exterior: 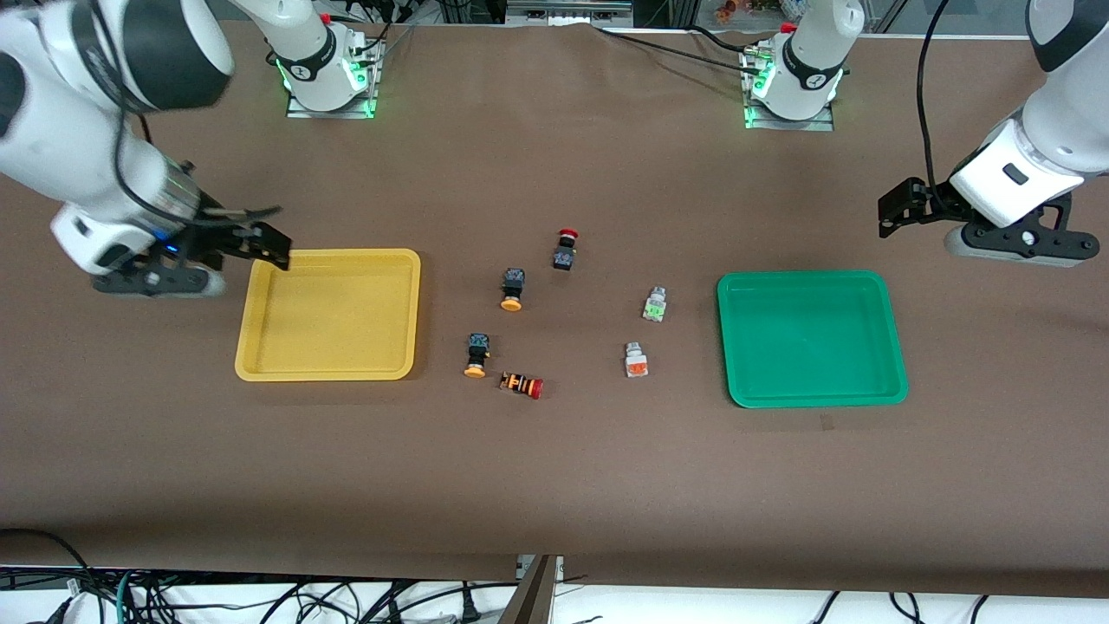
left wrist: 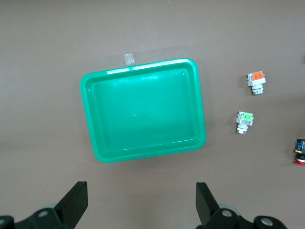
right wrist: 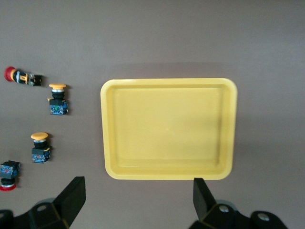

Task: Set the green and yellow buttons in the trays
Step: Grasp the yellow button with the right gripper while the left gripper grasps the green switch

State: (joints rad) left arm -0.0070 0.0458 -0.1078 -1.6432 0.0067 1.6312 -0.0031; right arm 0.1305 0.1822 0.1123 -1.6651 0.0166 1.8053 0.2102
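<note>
The yellow tray (exterior: 329,314) lies toward the right arm's end of the table and the green tray (exterior: 810,338) toward the left arm's end; both are empty. Between them lie two black buttons with yellow-orange caps (exterior: 512,289) (exterior: 476,355), a white button with a green face (exterior: 655,304) and a white button with an orange face (exterior: 637,360). My right gripper (exterior: 260,238) is open and empty, up over the table beside the yellow tray (right wrist: 169,129). My left gripper (exterior: 897,208) is open and empty, up over the table beside the green tray (left wrist: 143,112).
A black button with a red cap (exterior: 565,249) stands farther from the front camera than the others. An orange-striped button with a red cap (exterior: 521,384) lies on its side next to the nearer yellow-capped one. A small piece of tape (left wrist: 129,59) sits by the green tray.
</note>
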